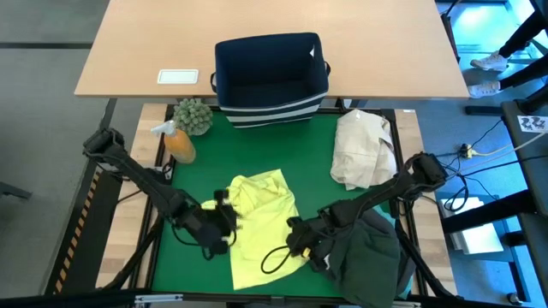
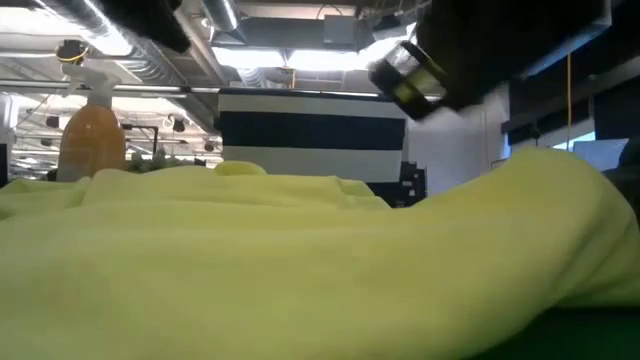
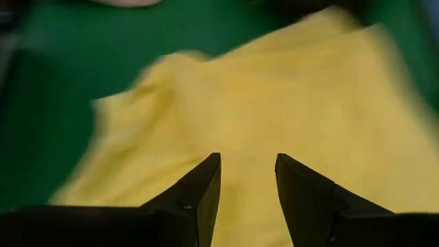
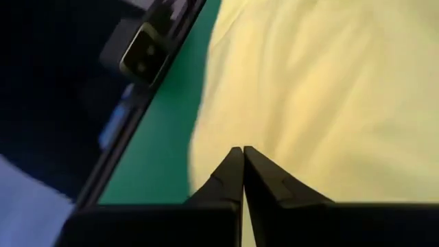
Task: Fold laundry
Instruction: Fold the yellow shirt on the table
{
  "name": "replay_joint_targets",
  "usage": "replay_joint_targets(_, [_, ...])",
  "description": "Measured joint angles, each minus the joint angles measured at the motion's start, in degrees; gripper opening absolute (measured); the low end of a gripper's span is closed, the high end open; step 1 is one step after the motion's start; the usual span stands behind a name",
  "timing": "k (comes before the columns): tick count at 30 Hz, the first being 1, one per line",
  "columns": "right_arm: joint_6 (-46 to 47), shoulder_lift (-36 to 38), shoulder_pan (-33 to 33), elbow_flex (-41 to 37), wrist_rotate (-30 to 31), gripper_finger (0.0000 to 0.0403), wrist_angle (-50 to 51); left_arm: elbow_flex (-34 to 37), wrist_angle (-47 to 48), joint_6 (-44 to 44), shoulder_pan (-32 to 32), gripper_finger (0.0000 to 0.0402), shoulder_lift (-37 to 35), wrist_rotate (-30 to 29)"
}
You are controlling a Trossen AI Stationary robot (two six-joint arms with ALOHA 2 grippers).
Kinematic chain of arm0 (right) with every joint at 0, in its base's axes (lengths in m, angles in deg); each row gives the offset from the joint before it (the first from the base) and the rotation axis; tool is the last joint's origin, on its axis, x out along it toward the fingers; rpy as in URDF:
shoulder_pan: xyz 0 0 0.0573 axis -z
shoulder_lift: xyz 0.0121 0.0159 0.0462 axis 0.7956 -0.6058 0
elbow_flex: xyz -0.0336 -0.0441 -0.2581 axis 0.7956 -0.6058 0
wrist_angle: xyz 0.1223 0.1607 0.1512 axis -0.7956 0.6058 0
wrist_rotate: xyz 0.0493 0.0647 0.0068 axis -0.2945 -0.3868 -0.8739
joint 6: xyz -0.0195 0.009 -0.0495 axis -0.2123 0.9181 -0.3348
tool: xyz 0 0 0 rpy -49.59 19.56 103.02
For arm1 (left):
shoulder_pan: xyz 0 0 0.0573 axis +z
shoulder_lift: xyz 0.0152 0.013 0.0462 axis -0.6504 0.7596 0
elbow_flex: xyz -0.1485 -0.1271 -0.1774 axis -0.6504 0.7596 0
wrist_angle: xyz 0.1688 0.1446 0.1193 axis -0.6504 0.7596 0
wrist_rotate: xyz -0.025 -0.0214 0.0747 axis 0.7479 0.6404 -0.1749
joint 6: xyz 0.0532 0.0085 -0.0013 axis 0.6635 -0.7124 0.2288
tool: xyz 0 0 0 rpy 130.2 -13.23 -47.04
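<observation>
We see the yellow-green shirt lying rumpled on the green mat, toward its near edge, with the left gripper at the shirt's left margin and the right gripper at its right margin, beside a dark olive garment heaped at the mat's near right corner. In the left wrist view the left gripper hovers over the shirt with its fingers parted and nothing between them. In the right wrist view the right gripper has its fingers pressed together over the shirt; we cannot tell whether a pinch of cloth is caught between the tips. We judge the main risk to be an empty or one-layer grasp on the right: a lift would then leave the shirt behind or drag it crooked. With the left side unheld, a pull from the right alone could slide the whole shirt toward the olive garment and tangle the two. A dark cable loop hangs over the shirt from the right gripper and could snag the fabric. In the low view the shirt fills the lower part of the frame, hiding most of the mat. The shirt's sleeves and collar cannot be made out in any view, so its orientation is uncertain. The cream bundle, navy bin and orange bottle stand well apart at the far side.
</observation>
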Motion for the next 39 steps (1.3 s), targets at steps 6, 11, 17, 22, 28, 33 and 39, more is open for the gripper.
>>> replay_joint_targets(6, [-4.2,-0.1,2.5,1.7,4.1,0.0012,-0.9,2.6,7.9,-3.6,5.0,0.0135,1.0,1.4])
replay_joint_targets(11, [-4.4,-1.8,5.2,1.5,4.0,0.0012,-0.3,8.4,1.3,-1.9,9.2,0.0135,3.4,8.8])
replay_joint_targets(17, [-4.5,-5.5,7.1,0.9,3.5,0.0012,0.1,13.5,1.1,-1.9,14.1,0.0135,4.8,10.8])
replay_joint_targets(22, [-4.5,-9.8,7.3,0.9,1.2,0.0012,-0.2,15.1,6.1,-1.9,17.8,0.0135,4.8,9.1])
replay_joint_targets(28, [-3.0,-12.4,7.2,1.2,-3.0,0.0012,-1.2,13.4,17.0,-2.1,21.6,0.0135,4.7,3.6])
replay_joint_targets(33, [-2.9,-12.5,7.2,1.2,-4.2,0.0012,-1.2,10.8,28.0,-5.3,24.5,0.0135,4.7,-4.8])
replay_joint_targets(39, [-2.9,-12.6,7.2,1.1,-4.2,0.0012,-1.1,5.9,37.4,-10.5,25.6,0.0135,4.3,-5.8])
